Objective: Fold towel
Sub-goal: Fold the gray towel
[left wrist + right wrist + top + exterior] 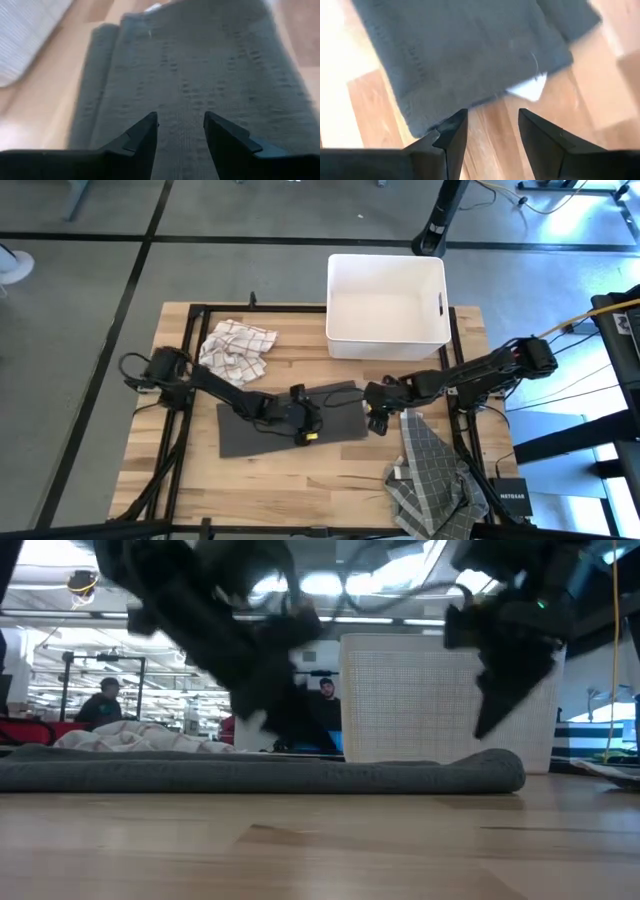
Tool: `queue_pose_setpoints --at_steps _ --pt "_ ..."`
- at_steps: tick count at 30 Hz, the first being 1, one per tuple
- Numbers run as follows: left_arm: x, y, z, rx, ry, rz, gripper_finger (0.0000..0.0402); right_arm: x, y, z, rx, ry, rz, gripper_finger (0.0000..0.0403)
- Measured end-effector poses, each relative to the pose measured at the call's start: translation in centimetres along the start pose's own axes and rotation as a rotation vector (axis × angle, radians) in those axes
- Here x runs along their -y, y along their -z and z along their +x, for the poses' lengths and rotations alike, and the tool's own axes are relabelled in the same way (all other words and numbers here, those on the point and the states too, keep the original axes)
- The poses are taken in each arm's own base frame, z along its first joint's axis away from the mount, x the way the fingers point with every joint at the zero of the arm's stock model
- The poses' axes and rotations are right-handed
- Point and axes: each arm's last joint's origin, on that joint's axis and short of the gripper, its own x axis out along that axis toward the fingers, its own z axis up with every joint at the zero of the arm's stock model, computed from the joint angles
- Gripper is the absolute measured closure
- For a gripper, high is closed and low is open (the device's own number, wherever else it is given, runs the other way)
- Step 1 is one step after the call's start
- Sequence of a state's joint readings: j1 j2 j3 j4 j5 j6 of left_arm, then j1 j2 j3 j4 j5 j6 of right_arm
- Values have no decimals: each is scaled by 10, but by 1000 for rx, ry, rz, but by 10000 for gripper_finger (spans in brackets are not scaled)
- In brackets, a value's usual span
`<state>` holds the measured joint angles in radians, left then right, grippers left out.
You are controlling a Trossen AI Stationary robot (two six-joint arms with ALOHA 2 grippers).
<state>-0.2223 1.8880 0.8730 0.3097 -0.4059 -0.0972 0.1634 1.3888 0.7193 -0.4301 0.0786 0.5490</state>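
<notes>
Worktop (290,475): the pale wood slats you see under everything.
Middle: dark grey towel (262,430), flat.
Far side: white bin (386,310); white checked cloth (238,348) beside it.
Right near corner: grey checked cloth (430,475), crumpled.

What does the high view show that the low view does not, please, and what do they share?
Only the high view shows the grey grid-patterned cloth at the table's right front corner, and that the left gripper is over the grey towel while the right gripper is at its right edge. Only the low view shows two people seated in the room behind and the towel's rolled end. Both show the grey towel, the checked white cloth, the white bin and both arms.
</notes>
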Motion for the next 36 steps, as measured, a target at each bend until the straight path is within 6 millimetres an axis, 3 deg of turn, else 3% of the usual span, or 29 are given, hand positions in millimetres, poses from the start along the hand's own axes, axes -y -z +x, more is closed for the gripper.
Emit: queue_pose_setpoints --at_steps 6,12,18,25,30,36 --pt "8 14 24 52 -3 3 247 10 19 15 20 -37 188 219" --pt "9 15 25 61 0 12 247 12 13 14 -4 -119 289 166" --pt "10 15 25 60 2 9 247 30 3 15 9 -116 377 120" --pt "14 16 23 60 11 7 247 51 17 29 21 -193 534 116" --pt "17 17 22 57 20 16 247 56 31 37 94 -250 660 116" --pt "17 17 22 56 22 30 247 57 36 43 88 -262 694 116"
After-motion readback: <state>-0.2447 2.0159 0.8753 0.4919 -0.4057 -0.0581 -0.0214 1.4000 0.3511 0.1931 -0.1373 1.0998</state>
